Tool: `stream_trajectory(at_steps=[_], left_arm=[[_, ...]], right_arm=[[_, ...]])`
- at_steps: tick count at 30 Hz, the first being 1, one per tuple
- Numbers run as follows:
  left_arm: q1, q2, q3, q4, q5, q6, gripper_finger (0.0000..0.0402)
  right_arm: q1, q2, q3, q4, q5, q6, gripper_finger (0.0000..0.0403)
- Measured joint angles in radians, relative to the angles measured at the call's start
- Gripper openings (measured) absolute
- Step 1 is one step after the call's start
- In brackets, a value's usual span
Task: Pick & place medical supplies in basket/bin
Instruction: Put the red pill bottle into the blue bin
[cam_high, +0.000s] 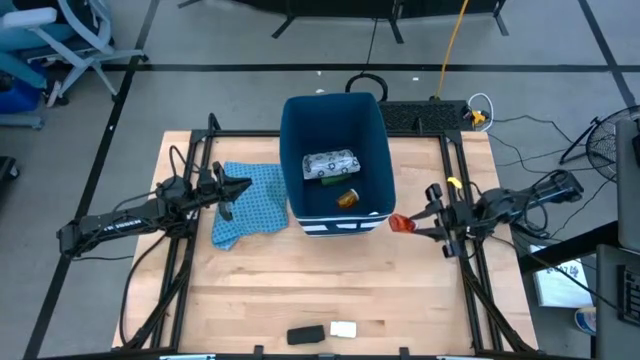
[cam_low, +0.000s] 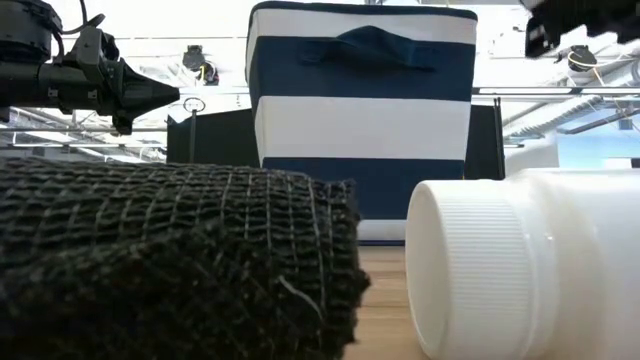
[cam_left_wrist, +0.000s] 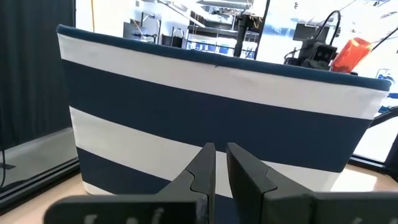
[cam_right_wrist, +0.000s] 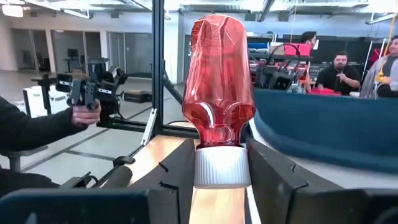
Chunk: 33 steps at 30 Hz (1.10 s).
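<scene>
The dark-blue, white-striped bin (cam_high: 335, 215) stands mid-table. A white packet with dark print (cam_high: 330, 162), a green oblong (cam_high: 330, 180) and an orange pill bottle (cam_high: 347, 198) lie inside it. My right gripper (cam_high: 420, 222) hovers off the bin's near right corner, shut on a red translucent piece with a white cap (cam_high: 402, 224). My left gripper (cam_high: 235, 187) waits left of the bin above the blue cloth, shut and holding nothing (cam_left_wrist: 221, 168). A black oblong (cam_high: 305, 335) and a small white block (cam_high: 343, 329) lie at the near edge. My right gripper pinches the red piece by its white cap (cam_right_wrist: 221, 167) between its two fingers (cam_right_wrist: 273, 177). The fingers lie about level and come from the table's right. The red body (cam_right_wrist: 217, 81) sticks out past the fingertips toward the bin, lifted clear of the table.
A blue patterned cloth (cam_high: 252, 205) lies against the bin's left side. Black frame rails (cam_high: 455, 180) run along both table sides. In the low view the black mesh item (cam_low: 170, 260) and white capped item (cam_low: 520, 265) fill the foreground. People (cam_right_wrist: 339, 68) stand beyond the table.
</scene>
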Motion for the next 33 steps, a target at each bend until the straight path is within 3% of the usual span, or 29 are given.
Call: stream_trajectory(at_steps=[9, 16, 20, 24, 33], left_arm=[[0.0, 0.0, 0.0, -0.001, -0.001, 0.0, 0.0042], [0.0, 0.0, 0.0, -0.001, -0.02, 0.0, 0.0042], [0.0, 0.0, 0.0, -0.001, -0.046, 0.0, 0.0042], [0.0, 0.0, 0.0, -0.001, -0.061, 0.0, 0.0042], [0.0, 0.0, 0.0, -0.007, -0.06, 0.0, 0.0042]], right_arm=[[0.0, -0.122, -0.143, 0.125, 0.002, 0.008, 0.0113], [0.0, -0.073, -0.067, 0.174, 0.057, -0.012, 0.0114], [-0.002, 0.071, 0.123, 0.135, 0.101, -0.078, 0.0113], [-0.045, 0.279, 0.41, -0.057, 0.184, -0.148, 0.0115], [-0.344, 0.801, 1.108, -0.589, 0.221, -0.289, 0.0114]])
